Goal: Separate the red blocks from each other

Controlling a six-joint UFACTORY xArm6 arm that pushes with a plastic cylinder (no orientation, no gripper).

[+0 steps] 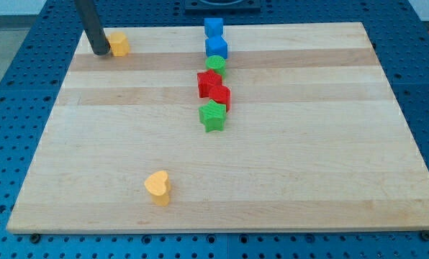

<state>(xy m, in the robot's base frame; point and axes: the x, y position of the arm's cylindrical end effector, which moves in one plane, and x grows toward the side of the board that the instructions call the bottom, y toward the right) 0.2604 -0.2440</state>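
Observation:
Two red blocks touch each other near the board's middle top: a red star-like block (pixel 209 82) and a red block (pixel 221 96) just below and right of it. A green star (pixel 213 116) sits right under them and a green round block (pixel 216 66) right above. My tip (pixel 99 52) is far away at the view's top left, just left of a yellow block (pixel 119 44).
Two blue blocks (pixel 214 28) (pixel 216 48) stand in a column above the green round block. A yellow heart (pixel 157 186) lies near the view's bottom left. The wooden board (pixel 308 158) rests on a blue perforated table.

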